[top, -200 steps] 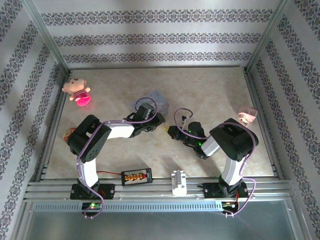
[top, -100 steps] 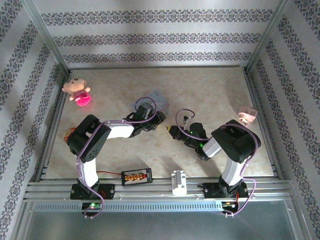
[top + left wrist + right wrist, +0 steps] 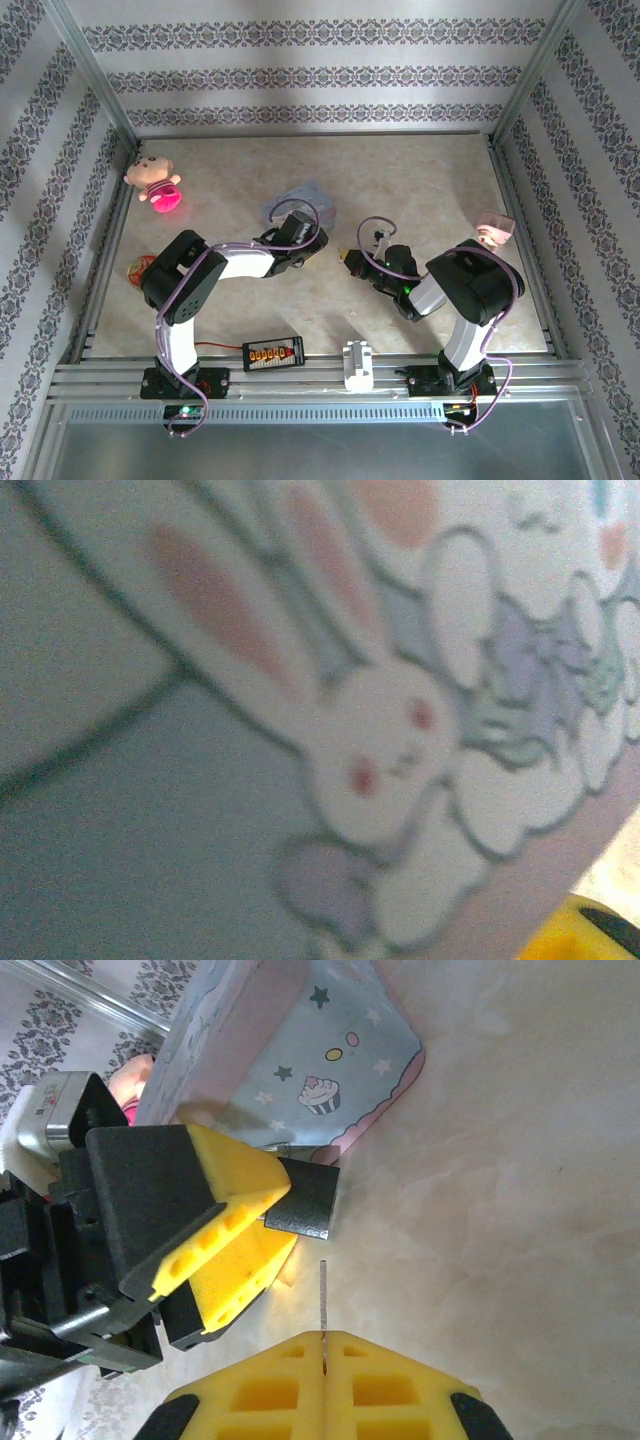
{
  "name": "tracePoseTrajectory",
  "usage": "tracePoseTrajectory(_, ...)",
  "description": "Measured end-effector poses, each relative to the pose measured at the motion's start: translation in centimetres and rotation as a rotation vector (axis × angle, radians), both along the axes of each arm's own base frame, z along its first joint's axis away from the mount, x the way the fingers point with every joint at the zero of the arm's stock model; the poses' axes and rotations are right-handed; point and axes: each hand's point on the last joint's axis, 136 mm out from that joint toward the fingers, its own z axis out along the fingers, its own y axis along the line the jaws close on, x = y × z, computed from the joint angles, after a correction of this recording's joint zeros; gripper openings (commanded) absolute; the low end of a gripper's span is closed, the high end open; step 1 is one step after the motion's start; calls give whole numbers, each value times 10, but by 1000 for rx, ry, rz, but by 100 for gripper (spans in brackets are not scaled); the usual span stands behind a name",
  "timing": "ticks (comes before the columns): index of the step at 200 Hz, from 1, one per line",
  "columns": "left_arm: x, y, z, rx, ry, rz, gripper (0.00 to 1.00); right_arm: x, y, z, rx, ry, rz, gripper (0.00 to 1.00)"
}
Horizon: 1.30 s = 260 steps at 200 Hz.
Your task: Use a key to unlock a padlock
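Observation:
In the right wrist view the small dark grey padlock (image 3: 305, 1198) sticks out from between the yellow fingers of my left gripper (image 3: 285, 1215), which is closing on it. A bit of its shackle shows against the pale blue cartoon tin (image 3: 300, 1050) behind it. My right gripper (image 3: 323, 1335) is shut on the key (image 3: 323, 1295). The key's thin blade points up at the padlock, with a short gap between them. From above, the left gripper (image 3: 320, 243) and right gripper (image 3: 351, 259) face each other mid-table. The left wrist view is a blurred close-up of the tin's rabbit print (image 3: 380, 750).
A pink doll (image 3: 153, 180) lies at the far left, and a small pink box (image 3: 493, 228) at the right. A black box with orange connectors (image 3: 272, 352) and a white block (image 3: 357, 364) sit on the near rail. Metal frame posts edge the table.
My right gripper with the key has drawn back slightly to the right, so the gap to the padlock is a little wider. The left arm has shifted slightly, showing more of the tin.

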Motion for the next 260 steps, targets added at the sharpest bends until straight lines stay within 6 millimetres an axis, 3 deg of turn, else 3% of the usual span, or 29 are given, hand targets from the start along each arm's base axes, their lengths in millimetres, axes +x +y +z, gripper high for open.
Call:
tracePoseTrajectory(29, 3, 3, -3, 83, -70, -1, 42, -2, -2, 2, 2, -3, -3, 0)
tracePoseTrajectory(104, 12, 1, -6, 105, -183, -13, 28, -5, -4, -1, -4, 6, -3, 0)
tracePoseTrajectory(149, 16, -3, -5, 86, -227, -18, 8, -5, -4, 0, -2, 4, -2, 0)
tracePoseTrajectory(208, 3, -10, -3, 33, -205, -86, 3, -8, 0, 2, 8, 4, 22, 0)
tracePoseTrajectory(260, -13, -19, 1, -94, -157, -189, 7, -10, 6, 0, 27, 11, 58, 0)
